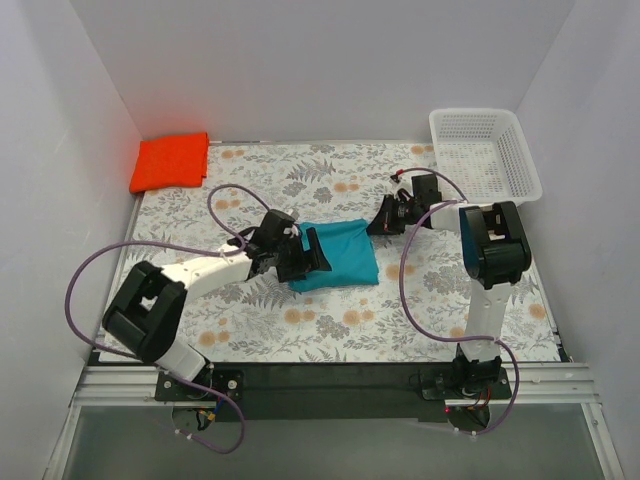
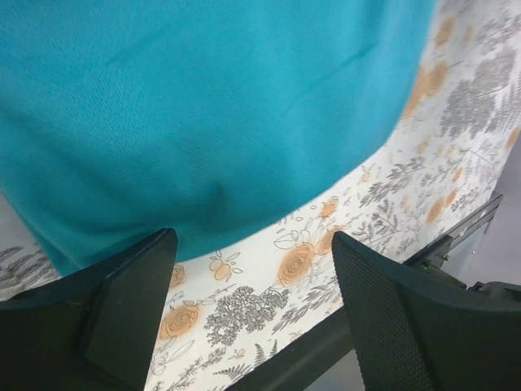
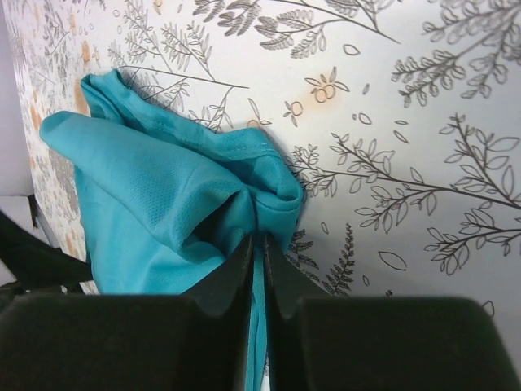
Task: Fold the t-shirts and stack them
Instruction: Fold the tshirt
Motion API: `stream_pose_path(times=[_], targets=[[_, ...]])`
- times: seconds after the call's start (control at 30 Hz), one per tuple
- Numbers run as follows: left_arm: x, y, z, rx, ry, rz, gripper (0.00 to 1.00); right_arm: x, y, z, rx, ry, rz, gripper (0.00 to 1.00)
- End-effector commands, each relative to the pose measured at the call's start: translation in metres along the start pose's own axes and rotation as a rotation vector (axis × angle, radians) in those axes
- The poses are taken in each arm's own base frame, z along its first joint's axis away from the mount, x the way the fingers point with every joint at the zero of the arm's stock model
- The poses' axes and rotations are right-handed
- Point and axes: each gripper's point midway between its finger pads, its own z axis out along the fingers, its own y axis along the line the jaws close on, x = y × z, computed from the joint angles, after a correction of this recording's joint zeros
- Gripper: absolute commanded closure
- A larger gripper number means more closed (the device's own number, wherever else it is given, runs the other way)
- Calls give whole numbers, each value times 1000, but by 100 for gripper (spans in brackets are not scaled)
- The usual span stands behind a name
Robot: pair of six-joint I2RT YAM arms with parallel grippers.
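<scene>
The teal t-shirt [image 1: 340,256] lies folded into a rough rectangle in the middle of the flowered table. My right gripper [image 1: 381,222] is at its back right corner. In the right wrist view the gripper [image 3: 258,239] is shut on a bunched hem of the teal t-shirt [image 3: 146,187], with cloth showing between the fingers. My left gripper [image 1: 317,253] sits over the shirt's left edge. In the left wrist view it [image 2: 254,240] stands open, with only tablecloth between the fingers and the teal cloth [image 2: 203,106] just beyond them. The orange-red t-shirt [image 1: 171,160] lies folded in the far left corner.
A white mesh basket [image 1: 484,112] stands at the back right corner, behind the right arm. White walls close in the table on the left, back and right. Purple cables loop from both arms over the tablecloth [image 1: 330,325].
</scene>
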Motion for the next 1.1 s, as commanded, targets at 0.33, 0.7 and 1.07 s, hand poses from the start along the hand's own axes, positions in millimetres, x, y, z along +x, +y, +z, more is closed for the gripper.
stream_pose_path(times=[0.33,0.7,1.07], targets=[[-127,20,-67,-121,-402,389,4,-31,42,-39,-94,-25,-377,54],[-136,34,-23,-132,-337,409,11,-31,70,-43,-143,-28,-430,56],[-144,12,-9,-32,-324,386,33,-7,144,-25,-370,21,-438,60]])
